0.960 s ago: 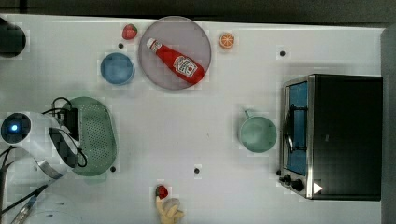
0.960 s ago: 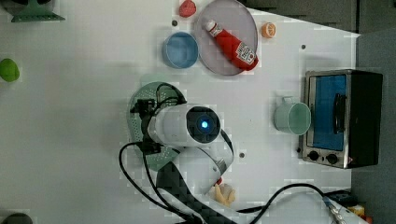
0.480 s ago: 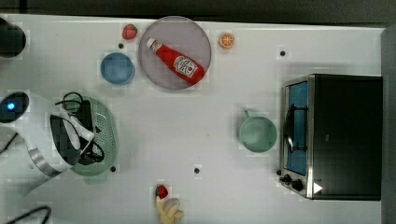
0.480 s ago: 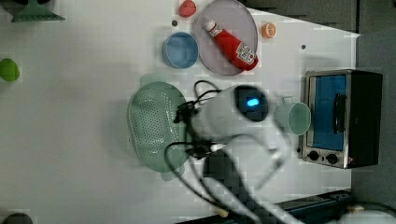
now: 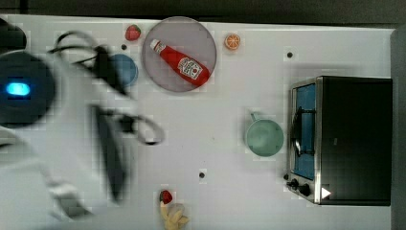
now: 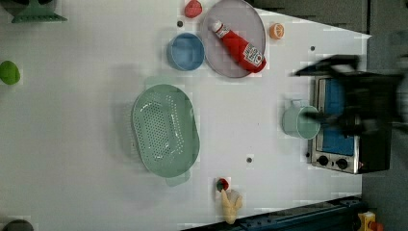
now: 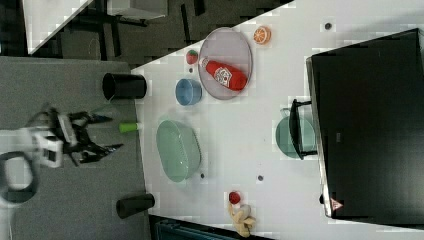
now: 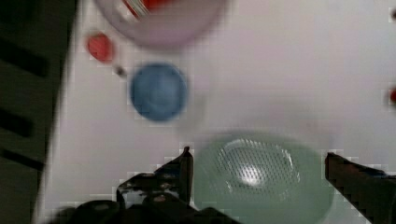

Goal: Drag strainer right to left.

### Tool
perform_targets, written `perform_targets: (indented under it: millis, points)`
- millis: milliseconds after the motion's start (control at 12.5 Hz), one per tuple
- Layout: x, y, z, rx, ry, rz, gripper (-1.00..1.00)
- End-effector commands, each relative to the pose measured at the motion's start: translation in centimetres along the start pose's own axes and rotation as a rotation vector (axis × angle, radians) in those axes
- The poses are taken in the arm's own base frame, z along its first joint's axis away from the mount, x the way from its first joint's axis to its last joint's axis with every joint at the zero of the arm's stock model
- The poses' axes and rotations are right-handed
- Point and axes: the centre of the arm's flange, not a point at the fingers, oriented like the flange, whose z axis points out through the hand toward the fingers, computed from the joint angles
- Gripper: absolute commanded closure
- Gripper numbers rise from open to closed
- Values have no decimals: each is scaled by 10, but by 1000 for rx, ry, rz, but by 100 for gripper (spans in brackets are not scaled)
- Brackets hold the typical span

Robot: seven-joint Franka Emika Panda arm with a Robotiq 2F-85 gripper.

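Claw [image 8: 257, 158] is seen with its two dark fingers spread wide, nothing gripped — in the wrist view the strainer [image 8: 261, 175] lies framed between the fingertips [image 8: 186, 161], apart from them. In the right view the gripper [image 7: 102, 132] is shown off the table's edge, over grey floor, well clear of the strainer [image 7: 177, 150].

Landmark: the strainer [image 6: 166, 130], a pale green perforated oval sitting flat and upright on the white table [image 6: 72, 120]. Relative to it, in the left view: blue bowl [image 6: 185, 51] just above; grey plate [image 6: 231, 48] w/ ketchup bottle [image 6: 239, 46] above and to the right; green mug [image 6: 300, 121] well apart to the right, beside the toaster oven [image 6: 346, 130]; strawberry and banana toys [image 6: 228, 199] below and to the right.

Step in hand, as judged: the strainer is not held, and the claw stands away from it. It cannot be told from this moment alone whether the drag is done or not yet begun. If more dragging is wanted, the claw would need to be brought down over one long rim and closed on the wall, then pulled sideways w/ the base kept flat on the table, clear of the blue bowl.
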Motion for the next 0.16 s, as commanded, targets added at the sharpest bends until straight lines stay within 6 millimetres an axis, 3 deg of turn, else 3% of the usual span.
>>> perform_targets:
  millis: [80, 160]
  points:
    - [129, 40, -21, -84, 53, -171, -100]
    - [159, 59, -39, -107, 78, -247, -100]
